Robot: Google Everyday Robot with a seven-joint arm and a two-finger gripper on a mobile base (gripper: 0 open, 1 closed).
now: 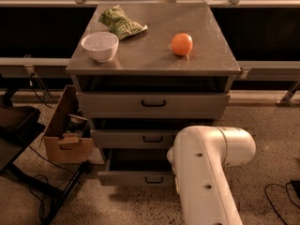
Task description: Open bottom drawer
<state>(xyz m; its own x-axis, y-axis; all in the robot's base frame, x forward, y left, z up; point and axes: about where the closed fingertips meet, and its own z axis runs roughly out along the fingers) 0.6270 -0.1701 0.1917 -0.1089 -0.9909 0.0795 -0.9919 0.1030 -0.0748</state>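
Observation:
The bottom drawer is the lowest grey front of the metal cabinet, with a small dark bar handle at its centre. It stands pulled out a little, with a dark gap showing above its front. Its right end is hidden behind my white arm, which fills the lower right of the camera view. My gripper is not in view; only the arm's thick white links show. The middle drawer and the top drawer sit above it, each slightly out.
On the cabinet top are a white bowl, a green bag and an orange. A cardboard box stands on the floor left of the drawers. A black stand and cables lie at the far left.

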